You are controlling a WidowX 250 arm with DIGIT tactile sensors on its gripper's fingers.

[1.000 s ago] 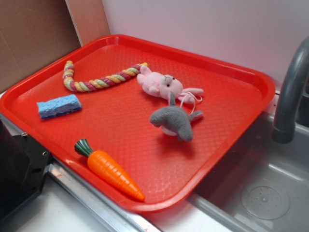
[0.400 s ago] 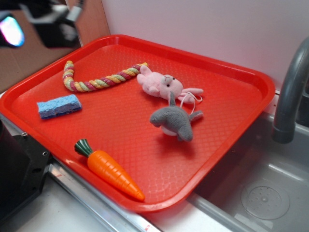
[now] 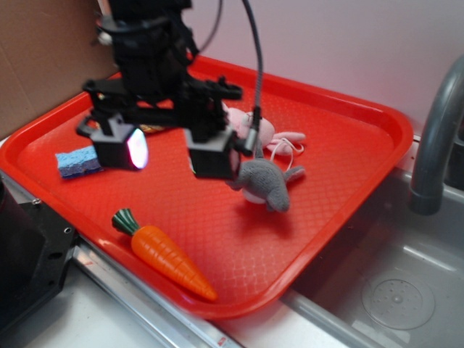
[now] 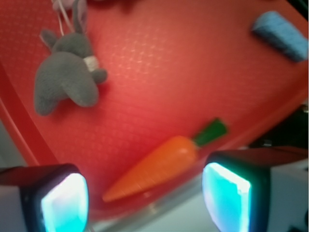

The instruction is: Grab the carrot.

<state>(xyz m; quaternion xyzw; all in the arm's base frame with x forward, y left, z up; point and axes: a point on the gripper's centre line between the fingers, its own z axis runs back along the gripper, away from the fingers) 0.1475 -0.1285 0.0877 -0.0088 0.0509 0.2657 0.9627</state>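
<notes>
The orange carrot [image 3: 170,259] with its dark green cap lies near the front edge of the red tray [image 3: 348,138], tip pointing right. In the wrist view the carrot [image 4: 159,166] shows between and beyond the two glowing pads. My gripper [image 3: 174,148] hangs open above the tray's middle, well above and behind the carrot, with nothing between its fingers [image 3: 214,154]. In the wrist view the gripper [image 4: 145,203] has its jaws wide apart.
A grey plush shark [image 3: 262,183] lies just right of the gripper, a pink plush bunny [image 3: 267,132] behind it. A blue sponge [image 3: 75,162] sits at the tray's left. A grey faucet [image 3: 435,138] and sink [image 3: 391,283] are on the right.
The arm has swung in from the upper left and come down over the tray's middle, now hiding the braided rope. Nothing on the tray has moved.
</notes>
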